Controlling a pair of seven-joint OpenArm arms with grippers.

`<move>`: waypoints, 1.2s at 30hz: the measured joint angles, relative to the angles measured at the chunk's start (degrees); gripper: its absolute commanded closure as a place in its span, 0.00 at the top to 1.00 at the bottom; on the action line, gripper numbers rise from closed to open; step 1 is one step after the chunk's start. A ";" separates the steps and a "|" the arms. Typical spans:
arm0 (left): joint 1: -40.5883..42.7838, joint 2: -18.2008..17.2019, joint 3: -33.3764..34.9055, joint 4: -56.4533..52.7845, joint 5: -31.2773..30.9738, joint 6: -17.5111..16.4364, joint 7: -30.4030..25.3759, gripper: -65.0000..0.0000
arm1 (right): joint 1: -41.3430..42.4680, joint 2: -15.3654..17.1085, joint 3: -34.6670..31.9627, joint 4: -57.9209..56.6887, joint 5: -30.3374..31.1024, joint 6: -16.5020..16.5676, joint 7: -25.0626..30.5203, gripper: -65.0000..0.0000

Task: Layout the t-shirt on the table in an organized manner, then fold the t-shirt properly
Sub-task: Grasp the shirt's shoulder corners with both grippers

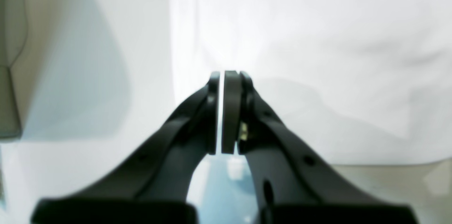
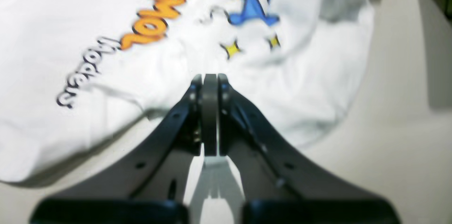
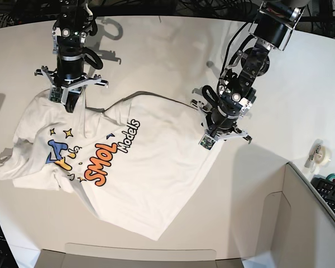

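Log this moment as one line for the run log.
t-shirt: crumpled, print up, on table | left pincer: shut at shirt edge | right pincer: shut at shirt edge

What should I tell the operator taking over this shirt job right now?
Left gripper: shut, at the t-shirt's edge on the base view's right; whether cloth is pinched cannot be told.
Right gripper: shut at the shirt's edge on the base view's left; a grip is likewise unclear.
The shirt lies print up on the table, slanted and wrinkled, one end bunched.
Done: both arms are at the cloth.
Left: spread it flat, then fold.
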 measured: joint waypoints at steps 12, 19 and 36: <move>-0.07 -0.20 -0.52 3.28 0.09 0.13 -0.07 0.00 | 3.98 -2.62 10.27 -7.30 0.20 -0.11 0.52 0.00; 0.15 -0.37 -0.55 1.75 0.11 0.09 0.17 0.00 | 6.84 -2.36 9.42 -13.40 0.04 -0.20 0.37 0.00; 0.33 -4.13 -0.76 -10.75 0.37 1.68 -11.17 0.00 | -0.31 6.34 4.98 -16.70 0.00 0.63 6.05 0.00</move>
